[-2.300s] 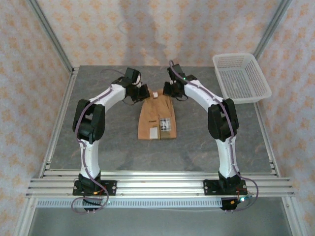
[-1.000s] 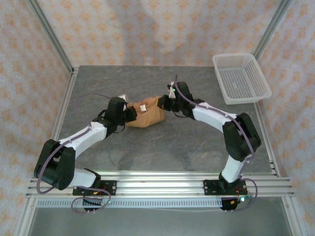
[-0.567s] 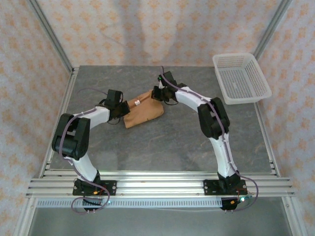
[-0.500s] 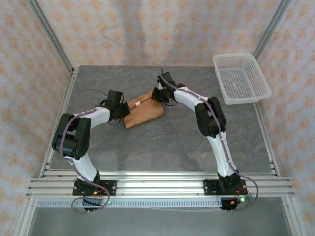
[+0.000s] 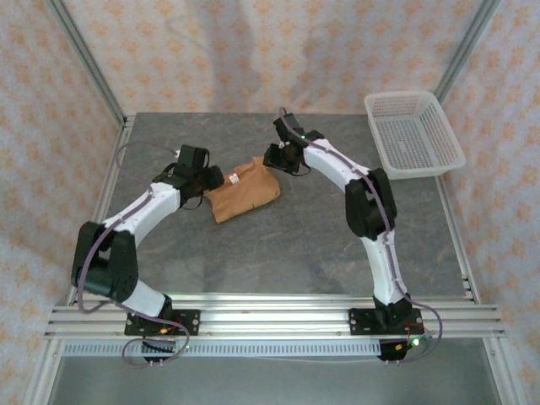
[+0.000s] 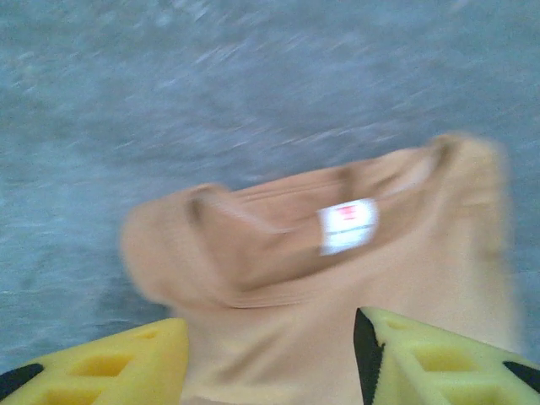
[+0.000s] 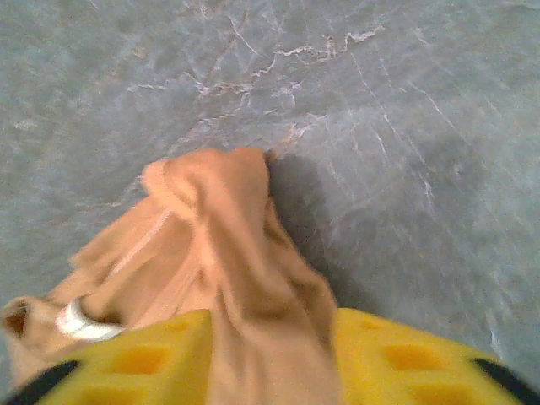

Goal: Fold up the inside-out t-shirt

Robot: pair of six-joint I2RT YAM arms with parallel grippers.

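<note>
The left claw [image 6: 270, 350] is part open above the inside-out t-shirt [image 6: 278, 270].

Table [image 5: 270, 253] lies bare around the t-shirt [image 5: 245, 190]; basket [image 5: 413, 133] stands well apart.

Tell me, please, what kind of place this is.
Probably a robotics lab cell: a grey table edged with aluminium rails, patterned walls, and a left arm and right arm bolted at its near edge.
</note>
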